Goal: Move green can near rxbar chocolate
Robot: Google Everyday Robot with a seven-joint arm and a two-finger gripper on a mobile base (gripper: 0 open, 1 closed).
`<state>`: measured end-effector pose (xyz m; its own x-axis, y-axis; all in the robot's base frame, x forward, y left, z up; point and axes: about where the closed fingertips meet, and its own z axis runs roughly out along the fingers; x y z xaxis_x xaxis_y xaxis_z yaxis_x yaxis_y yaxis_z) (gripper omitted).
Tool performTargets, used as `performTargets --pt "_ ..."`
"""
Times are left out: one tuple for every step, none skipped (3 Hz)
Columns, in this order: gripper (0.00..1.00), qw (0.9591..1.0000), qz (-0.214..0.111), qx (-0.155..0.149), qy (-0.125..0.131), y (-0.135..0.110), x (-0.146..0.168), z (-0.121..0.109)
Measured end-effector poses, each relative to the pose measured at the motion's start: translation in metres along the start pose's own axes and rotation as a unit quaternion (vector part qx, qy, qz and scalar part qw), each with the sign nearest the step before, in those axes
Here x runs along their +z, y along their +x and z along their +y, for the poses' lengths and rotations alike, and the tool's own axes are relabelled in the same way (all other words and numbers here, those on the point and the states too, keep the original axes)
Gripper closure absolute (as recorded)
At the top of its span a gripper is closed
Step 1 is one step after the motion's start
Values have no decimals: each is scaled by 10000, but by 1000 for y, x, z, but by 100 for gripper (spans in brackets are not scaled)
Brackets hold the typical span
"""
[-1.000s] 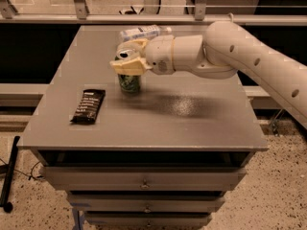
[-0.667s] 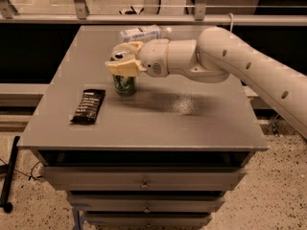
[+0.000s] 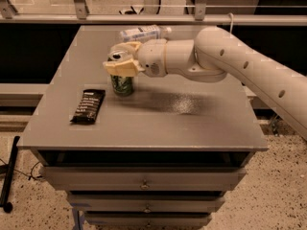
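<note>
The green can (image 3: pixel 122 84) stands upright left of the table's middle, its silver top between my pale fingers (image 3: pixel 118 68). My gripper (image 3: pixel 120 61) reaches in from the right and is shut on the can's upper part. I cannot tell whether the can rests on the grey table (image 3: pixel 192 123) or hangs just above it. The rxbar chocolate (image 3: pixel 89 106), a flat black wrapper with white text, lies near the left edge, a short gap down and left of the can.
A clear plastic bottle with a white label (image 3: pixel 143 32) lies on its side at the back of the table, behind my gripper. My white arm (image 3: pixel 249 71) spans the right half. The table stands on a drawer cabinet (image 3: pixel 144 181).
My gripper has carried the green can to the left and slightly forward, closer to the black bar. The bar and the bottle have not moved.
</note>
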<state>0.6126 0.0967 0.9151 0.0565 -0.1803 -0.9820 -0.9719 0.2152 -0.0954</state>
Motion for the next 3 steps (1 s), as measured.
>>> performTargets --pt "84 9999 -79 74 -38 0 6 2" --pt "59 9999 -79 74 -38 -2 6 2" --pt "36 9997 -160 148 -80 -2 11 5"
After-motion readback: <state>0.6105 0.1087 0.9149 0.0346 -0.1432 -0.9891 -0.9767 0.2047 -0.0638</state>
